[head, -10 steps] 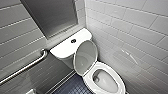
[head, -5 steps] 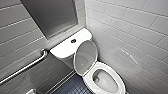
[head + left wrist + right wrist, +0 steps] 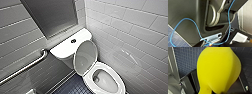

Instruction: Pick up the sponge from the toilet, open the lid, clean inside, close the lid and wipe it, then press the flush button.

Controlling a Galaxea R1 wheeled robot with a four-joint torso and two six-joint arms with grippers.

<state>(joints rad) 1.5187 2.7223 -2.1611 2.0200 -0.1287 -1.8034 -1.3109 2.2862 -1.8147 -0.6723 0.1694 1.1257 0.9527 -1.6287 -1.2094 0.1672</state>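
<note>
The right gripper [image 3: 210, 92] is pinching a bright yellow soft sponge [image 3: 218, 69] by its narrow end, so the rounded bulk is hanging free above the dark blue tiled floor [image 3: 186, 60], probably to leave a broad face for wiping. Its surface is looking smooth and evenly coloured, with one faint crease running down it. The white glossy oval lid [image 3: 85, 57] is standing raised, leaning back toward the flat white tank top [image 3: 62, 48] on the far side and leaving the white bowl [image 3: 87, 77] open. The small dark round flush button [image 3: 73, 40] is sitting mid-tank. Whether the left gripper is wide or narrow I cannot tell.
</note>
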